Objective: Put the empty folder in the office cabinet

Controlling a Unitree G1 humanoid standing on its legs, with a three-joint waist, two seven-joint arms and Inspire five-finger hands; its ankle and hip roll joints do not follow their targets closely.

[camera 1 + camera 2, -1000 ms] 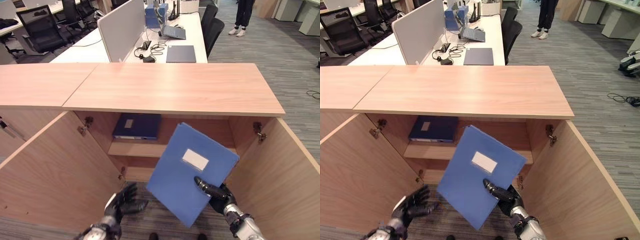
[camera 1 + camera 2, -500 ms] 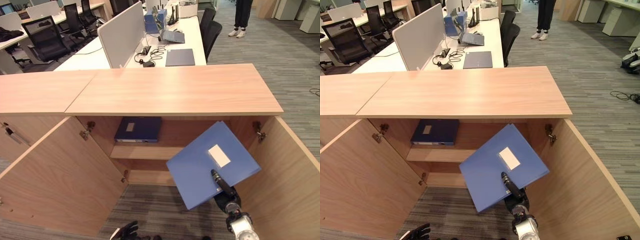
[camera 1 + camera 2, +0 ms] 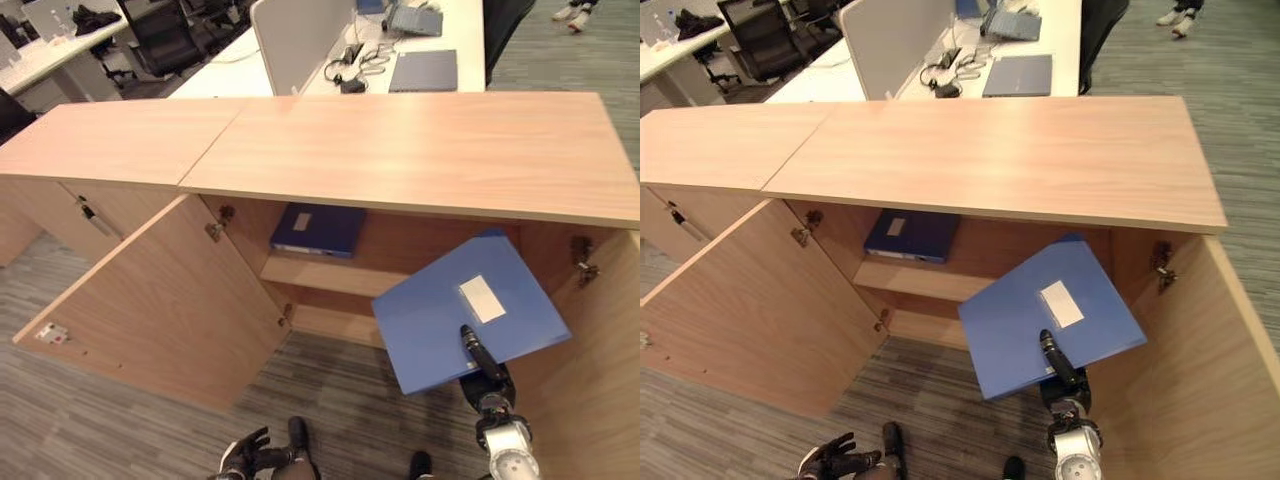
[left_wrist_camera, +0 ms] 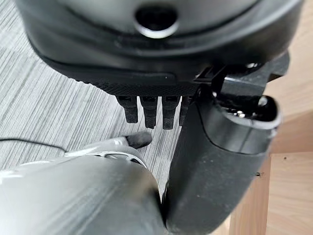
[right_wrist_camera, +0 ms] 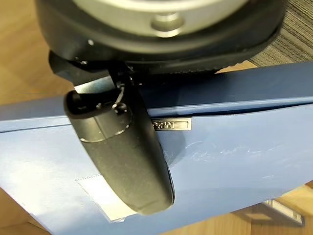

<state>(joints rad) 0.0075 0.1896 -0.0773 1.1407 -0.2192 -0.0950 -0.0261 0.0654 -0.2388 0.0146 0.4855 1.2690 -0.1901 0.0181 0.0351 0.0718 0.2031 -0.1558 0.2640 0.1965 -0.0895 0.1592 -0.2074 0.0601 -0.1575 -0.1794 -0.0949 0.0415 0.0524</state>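
Observation:
My right hand [image 3: 485, 375] is shut on a blue folder [image 3: 470, 320] with a white label. The thumb [image 5: 122, 161] lies on the cover [image 5: 234, 161] and the fingers are hidden beneath. The folder is tilted nearly flat in front of the right half of the open wooden cabinet [image 3: 420, 150], its far corner just under the cabinet's top. A dark blue folder [image 3: 318, 230] lies flat on the left part of the inner shelf [image 3: 930, 282]. Low near the floor, my left hand [image 3: 250, 458] is open with spread fingers [image 4: 149, 110] and holds nothing.
The left door [image 3: 170, 300] swings wide open toward me and the right door [image 3: 1230, 370] stands open close beside the folder. Behind the cabinet are desks with a divider screen [image 3: 890, 40] and a closed laptop [image 3: 423, 70]. A person's shoes [image 3: 578, 12] show far back.
The camera has shifted. My right hand has tipped the folder from near upright to nearly flat and brought it down to the cabinet's right half. My left hand has dropped low, away from it.

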